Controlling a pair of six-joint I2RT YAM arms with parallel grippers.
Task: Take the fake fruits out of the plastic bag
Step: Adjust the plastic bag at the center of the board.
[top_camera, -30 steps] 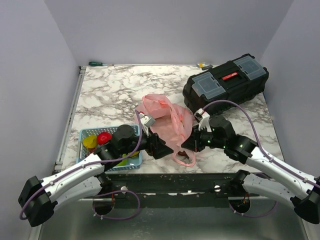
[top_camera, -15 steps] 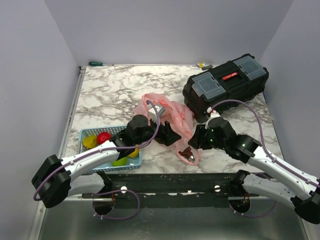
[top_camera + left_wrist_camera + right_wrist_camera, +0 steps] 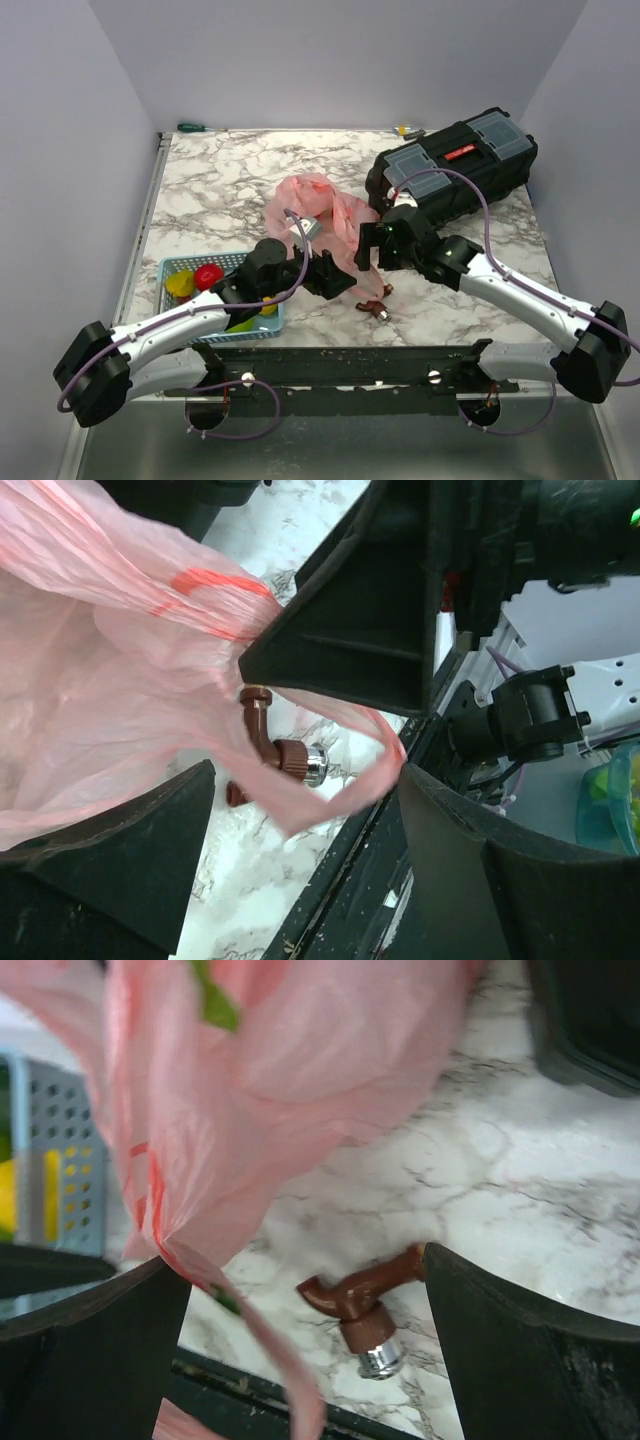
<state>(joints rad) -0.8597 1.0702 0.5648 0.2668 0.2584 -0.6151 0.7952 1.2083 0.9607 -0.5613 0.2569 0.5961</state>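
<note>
The plastic bag (image 3: 318, 205) is seen crumpled at the table's centre; its near folds lie between both pincers. The left gripper (image 3: 305, 775) is spread wide, with film hanging between its fingers; the right gripper (image 3: 305, 1260) is likewise spread wide, with nothing clamped. Fake fruits (image 3: 208, 275) are seen in the blue basket (image 3: 172, 264), at 8 o'clock from the bag.

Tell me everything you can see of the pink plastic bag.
The plastic bag is thin, translucent pink film, heavily crinkled, with a loop handle and a red marking. It sits slumped mid-table beside the black toolbox, something green showing through its wall. The handle loop droops between the spread fingers of the left gripper; the right gripper, also open, straddles its lower edge. Neither is clamped on it.
</note>
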